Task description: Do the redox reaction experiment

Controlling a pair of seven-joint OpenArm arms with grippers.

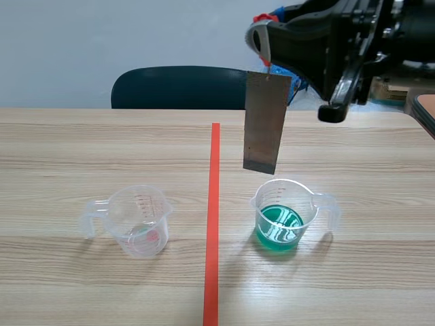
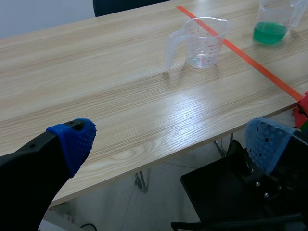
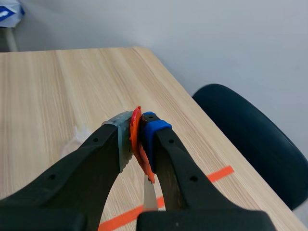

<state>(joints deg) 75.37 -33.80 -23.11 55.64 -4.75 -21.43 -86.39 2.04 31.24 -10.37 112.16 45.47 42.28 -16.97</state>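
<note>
Metal strip [image 1: 266, 122]: thin, stiff, probably light and slippery. Hangs upright above green-liquid measuring cup [image 1: 289, 216], toward table's [image 1: 68, 149] right edge. Right gripper [image 3: 137, 138] clamped on its red-tabbed top end, the sensible hold. Left gripper [image 2: 169, 142] apart, off table's near edge.

We see a grey metal strip [image 1: 265, 122] hanging upright from the right claw [image 1: 266, 42], directly above the green-liquid beaker [image 1: 306, 207]. A clear beaker [image 1: 139, 217] stands upright on the surface, well left of the green one.

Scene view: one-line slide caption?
Right arm, jaws pinching a red clip, hangs a metal strip above the green-liquid beaker; second clear beaker sits across the tape line.
</note>
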